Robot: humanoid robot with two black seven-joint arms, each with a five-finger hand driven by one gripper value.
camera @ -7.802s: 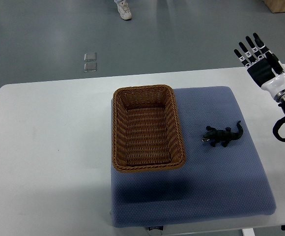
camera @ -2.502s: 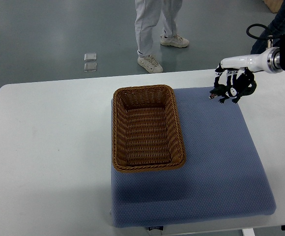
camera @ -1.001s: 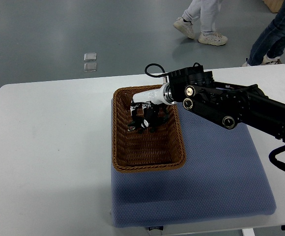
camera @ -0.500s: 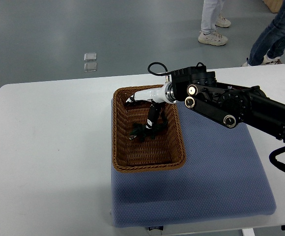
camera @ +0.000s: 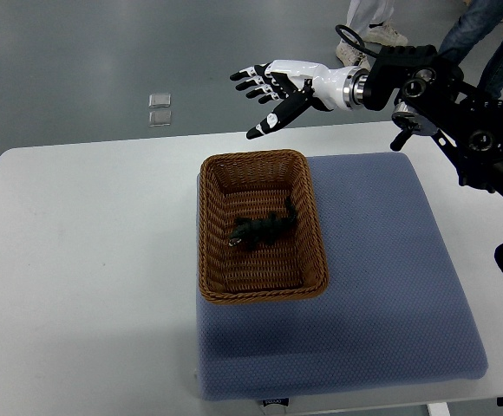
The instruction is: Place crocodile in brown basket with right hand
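- My right hand [camera: 273,82] has lifted clear of the brown basket [camera: 212,251], fingers spread, holding nothing.
- Dark green crocodile [camera: 261,230] now lies flat inside, released.

1. A white counter [camera: 87,260] with rounded corners fills the lower view.
2. Beyond the counter lies smooth grey floor [camera: 61,52] (faintly glossy).
3. Two small square plates [camera: 159,109] sit in the floor past the counter's far edge.
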